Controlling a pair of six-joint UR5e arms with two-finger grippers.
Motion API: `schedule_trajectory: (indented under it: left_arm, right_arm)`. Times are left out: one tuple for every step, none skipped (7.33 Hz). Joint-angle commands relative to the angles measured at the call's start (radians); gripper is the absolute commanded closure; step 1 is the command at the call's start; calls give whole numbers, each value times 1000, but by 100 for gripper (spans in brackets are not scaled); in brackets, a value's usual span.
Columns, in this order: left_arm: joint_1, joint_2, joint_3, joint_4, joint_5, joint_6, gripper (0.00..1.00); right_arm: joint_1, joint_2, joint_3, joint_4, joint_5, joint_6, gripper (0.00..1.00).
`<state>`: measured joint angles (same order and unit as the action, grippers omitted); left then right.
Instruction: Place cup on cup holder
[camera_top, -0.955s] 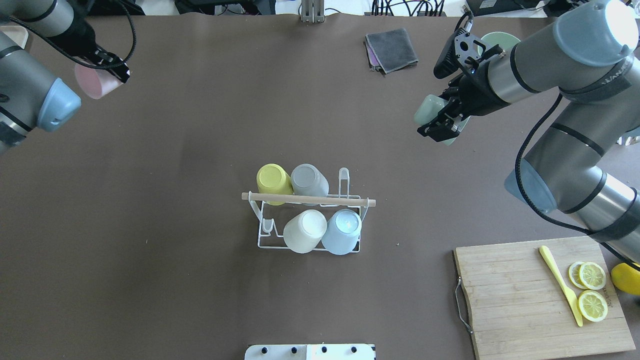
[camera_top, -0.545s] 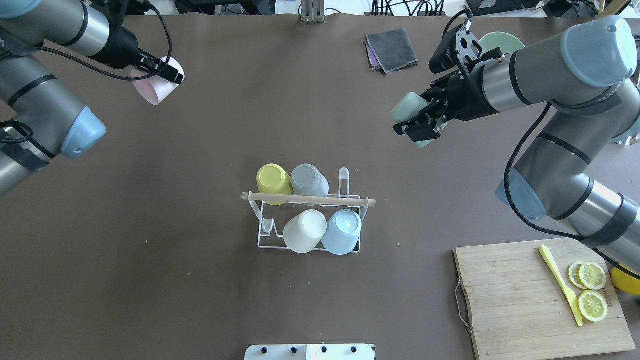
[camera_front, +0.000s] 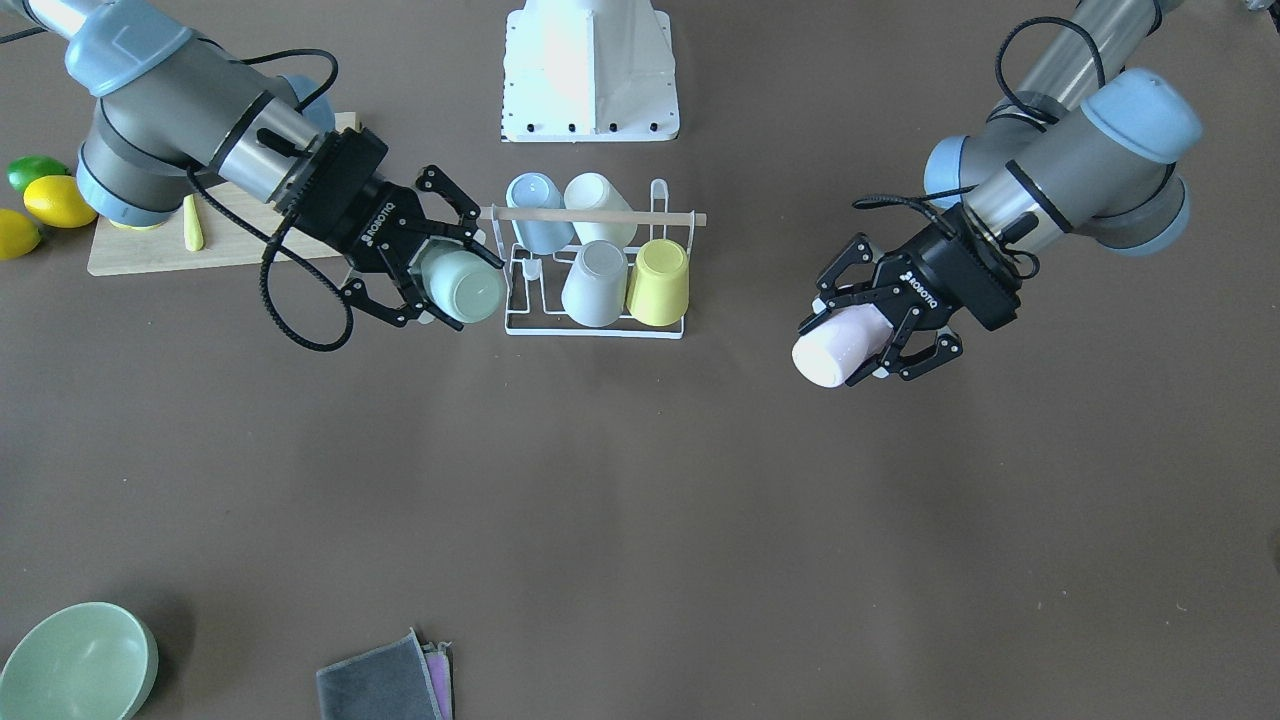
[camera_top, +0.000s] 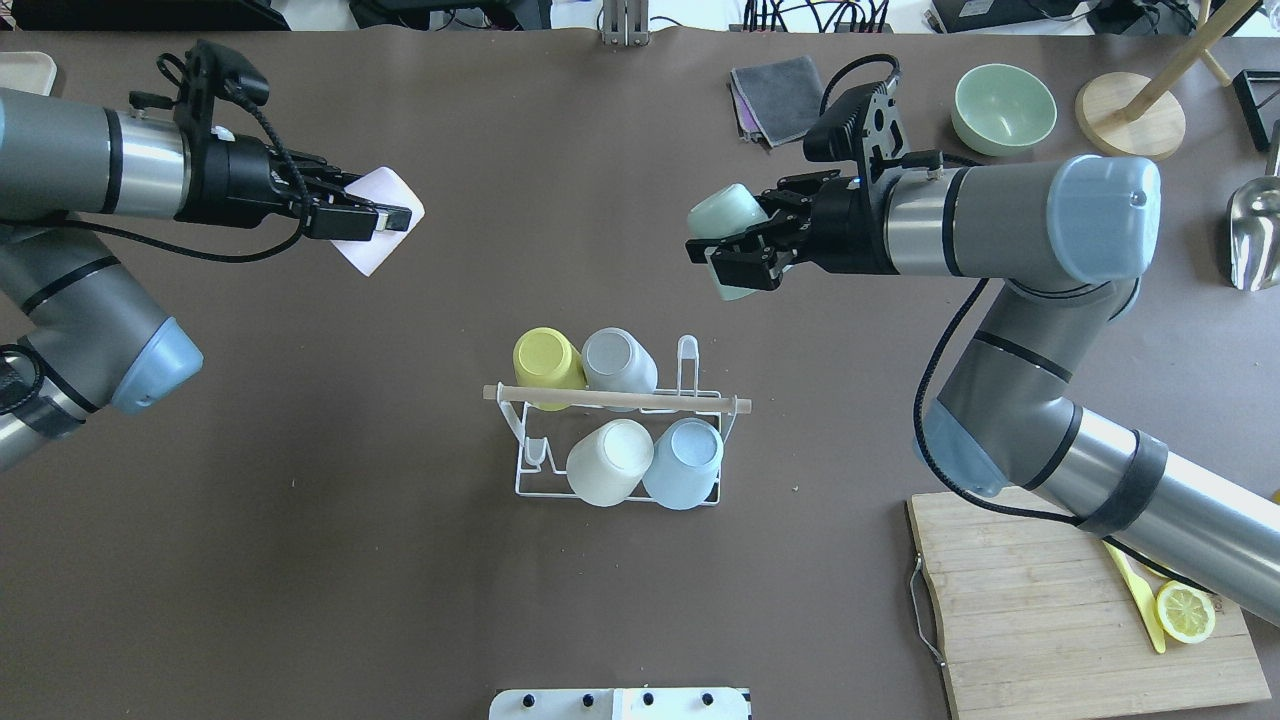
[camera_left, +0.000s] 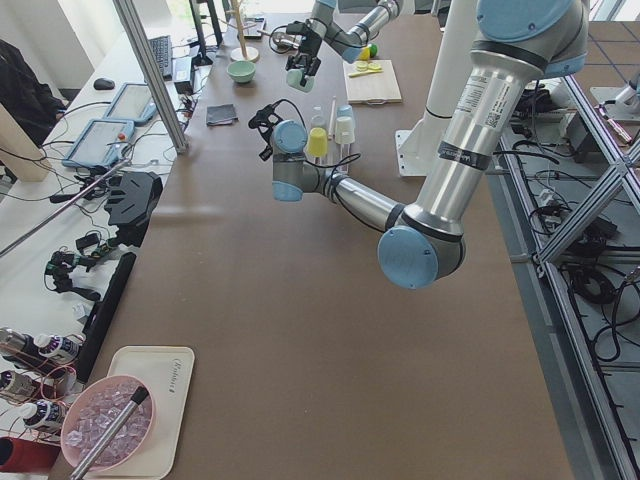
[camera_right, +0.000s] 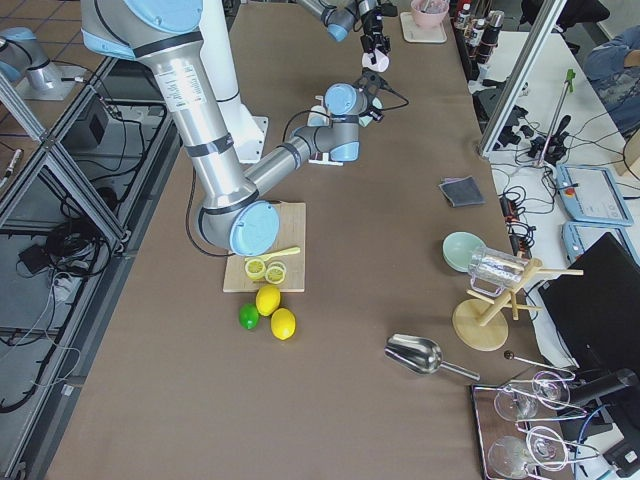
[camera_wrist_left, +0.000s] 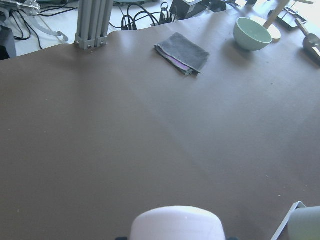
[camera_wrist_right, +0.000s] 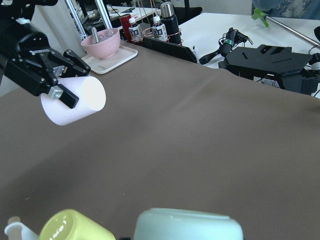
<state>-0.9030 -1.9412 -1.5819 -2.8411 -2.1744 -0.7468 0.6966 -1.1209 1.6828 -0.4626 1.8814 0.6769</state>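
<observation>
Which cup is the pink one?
The pink cup in the left end effector, held sideways away from the cup holder. The right end effector holds a green cup.

Left arm (camera_top: 70, 170) stretches in level from the overhead view's upper left, wrist horizontal. The left gripper (camera_top: 385, 222) points toward centre, fingers clamped on a pink cup (camera_top: 390, 190) lying sideways. Right arm (camera_top: 1000, 220) mirrors it from the upper right: forearm level, elbow folded down toward the lower right. The right gripper (camera_top: 725, 258) is clamped around a pale green cup (camera_top: 728, 210), also sideways.
</observation>
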Motion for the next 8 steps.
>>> schedule_trajectory:
  left_arm:
    - [3, 13, -96, -67, 1, -17, 100]
    - [3, 28, -142, -73, 2, -17, 100]
    - [3, 28, -173, -73, 10, -25, 100]
    - [4, 39, -212, -73, 104, -32, 100]
    - [16, 60, -239, -90, 132, -54, 100]
    - [32, 88, -237, -157, 154, -59, 100]
    - [92, 100, -263, -170, 265, -54, 100]
    - [190, 119, -285, -188, 427, -40, 100]
  right_arm:
    - [-37, 16, -8, 2, -105, 44, 100]
    - [-49, 23, -26, 2, -128, 37, 100]
    - [-72, 41, -52, 1, -171, 35, 100]
    - [-100, 61, -69, -4, -214, 35, 100]
    - [-120, 58, -71, -5, -223, 32, 100]
    - [-138, 59, -71, -8, -225, 29, 100]
    - [-159, 52, -71, -7, -225, 6, 100]
    - [-172, 41, -68, -4, -225, -9, 100]
